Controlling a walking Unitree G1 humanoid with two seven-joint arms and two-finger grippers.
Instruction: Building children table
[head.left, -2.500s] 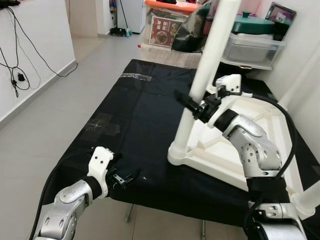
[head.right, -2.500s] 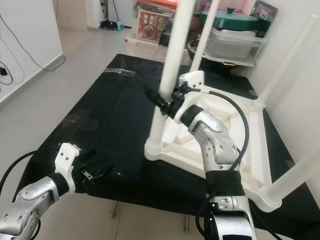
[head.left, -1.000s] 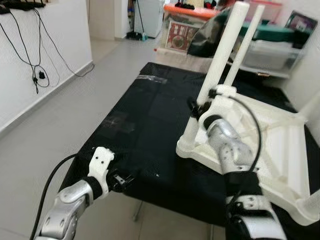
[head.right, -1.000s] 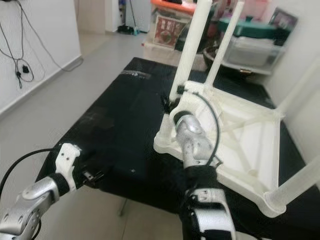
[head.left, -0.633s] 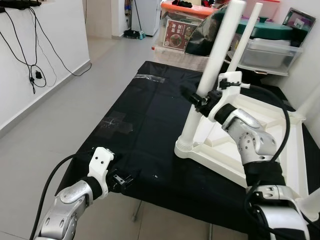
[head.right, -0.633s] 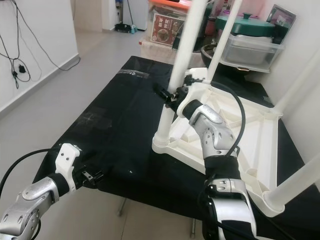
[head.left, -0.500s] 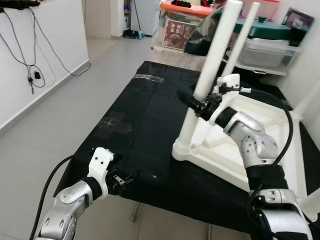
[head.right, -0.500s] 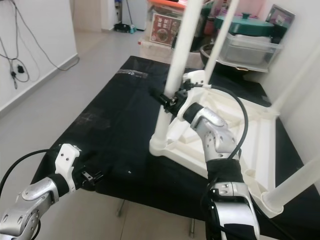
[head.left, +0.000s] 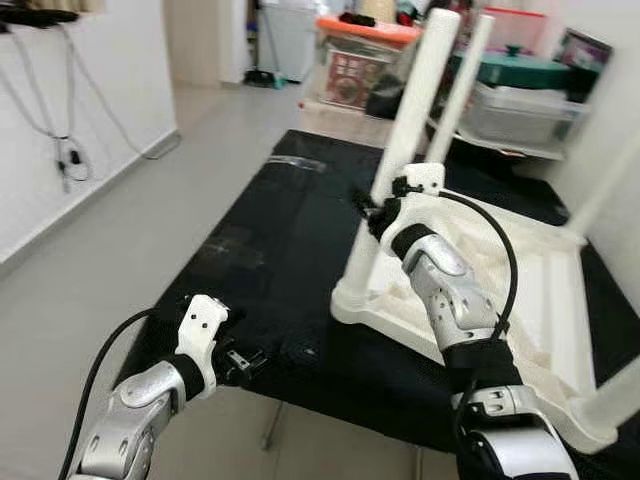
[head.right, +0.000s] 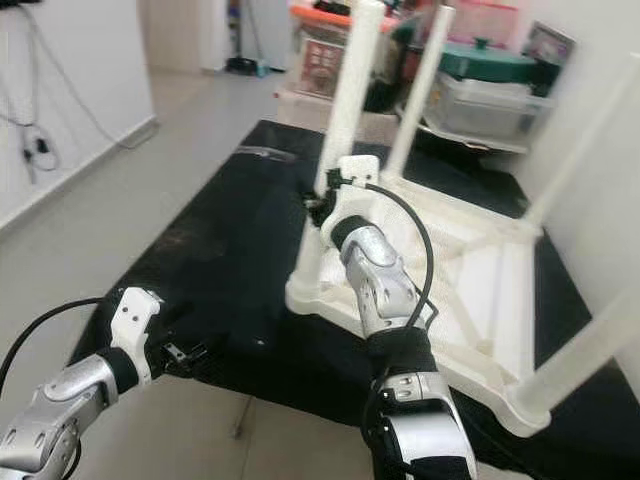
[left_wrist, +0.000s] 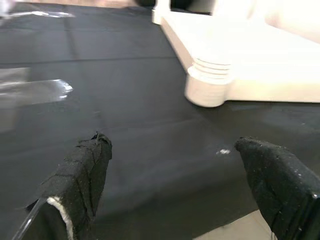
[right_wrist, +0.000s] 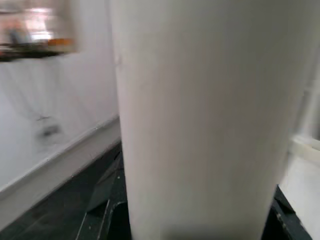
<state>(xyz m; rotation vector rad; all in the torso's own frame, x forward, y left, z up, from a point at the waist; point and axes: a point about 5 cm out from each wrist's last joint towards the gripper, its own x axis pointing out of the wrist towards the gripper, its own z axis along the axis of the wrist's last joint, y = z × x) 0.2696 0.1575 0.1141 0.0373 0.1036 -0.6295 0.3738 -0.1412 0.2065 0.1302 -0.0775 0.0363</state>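
Note:
A white children's table (head.left: 545, 300) lies upside down on a black-covered worktable (head.left: 270, 220), its legs pointing up. My right gripper (head.left: 368, 207) is at the near left leg (head.left: 412, 105), about a third of the way up, shut on it. In the right wrist view this leg (right_wrist: 200, 125) sits between the black fingers (right_wrist: 105, 220). My left gripper (head.left: 245, 362) hovers open and holding nothing at the worktable's near left edge. The left wrist view shows its fingertips (left_wrist: 82, 172) wide apart, facing the leg's socket (left_wrist: 207, 87).
Storage boxes (head.left: 520, 100) and an orange-lidded crate (head.left: 358, 45) stand behind the worktable. A white wall with hanging cables (head.left: 60, 140) runs along the left, with open floor (head.left: 110, 270) between. Tape patches (head.left: 235, 250) mark the black cloth.
The head view has swung and blurred. My right gripper stays on the leg while its forearm has swung closer in line with it. The left arm has moved a little.

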